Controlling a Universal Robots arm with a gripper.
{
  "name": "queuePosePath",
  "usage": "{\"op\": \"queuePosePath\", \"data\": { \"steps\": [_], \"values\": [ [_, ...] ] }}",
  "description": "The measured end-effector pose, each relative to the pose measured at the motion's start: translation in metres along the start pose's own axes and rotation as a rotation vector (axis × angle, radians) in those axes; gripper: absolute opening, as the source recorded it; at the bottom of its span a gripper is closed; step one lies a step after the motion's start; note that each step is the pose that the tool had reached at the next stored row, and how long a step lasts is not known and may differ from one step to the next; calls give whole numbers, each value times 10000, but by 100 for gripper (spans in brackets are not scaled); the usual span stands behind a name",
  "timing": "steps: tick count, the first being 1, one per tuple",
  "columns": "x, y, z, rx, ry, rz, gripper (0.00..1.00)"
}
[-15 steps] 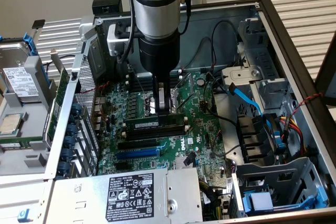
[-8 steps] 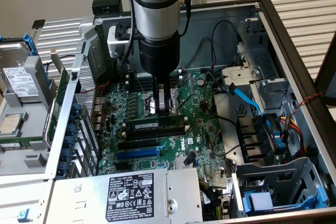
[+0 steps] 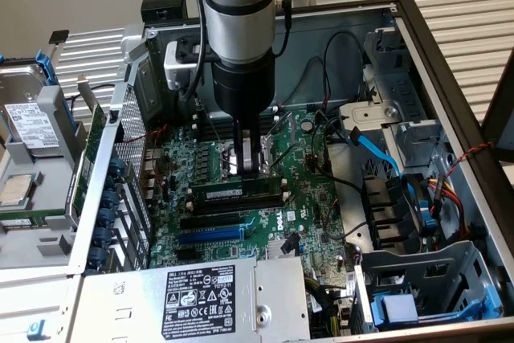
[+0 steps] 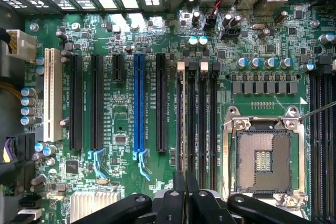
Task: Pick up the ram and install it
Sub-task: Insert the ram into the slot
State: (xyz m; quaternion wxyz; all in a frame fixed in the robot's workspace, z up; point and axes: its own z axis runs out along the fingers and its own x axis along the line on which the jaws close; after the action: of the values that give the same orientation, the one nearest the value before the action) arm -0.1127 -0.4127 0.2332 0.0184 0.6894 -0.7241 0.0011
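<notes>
Slatted pale surface (image 3: 474, 14) behind open computer case (image 3: 345, 22). Case holds green motherboard (image 3: 305, 206), grey power supply (image 3: 201, 299) at near edge, drive cage (image 3: 434, 279) near right, blue cable (image 3: 377, 149) above it. My gripper (image 3: 250, 165) hangs over board centre, fingers (image 4: 180, 192) closed on green ram, its thin edge showing between them. Green ram (image 3: 238, 191) stands on edge in black memory slot, running left-right.

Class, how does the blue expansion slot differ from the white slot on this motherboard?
The blue expansion slot lies between black slots; the white slot ends the row. The blue one has a pale blue latch; the white one has none. Both are empty and parallel.
</notes>
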Motion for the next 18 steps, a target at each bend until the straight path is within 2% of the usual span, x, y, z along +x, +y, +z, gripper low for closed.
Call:
{"op": "queuePosePath", "data": {
  "steps": [18],
  "values": [
    [5,9,23,0,1,-1,12]
  ]
}}
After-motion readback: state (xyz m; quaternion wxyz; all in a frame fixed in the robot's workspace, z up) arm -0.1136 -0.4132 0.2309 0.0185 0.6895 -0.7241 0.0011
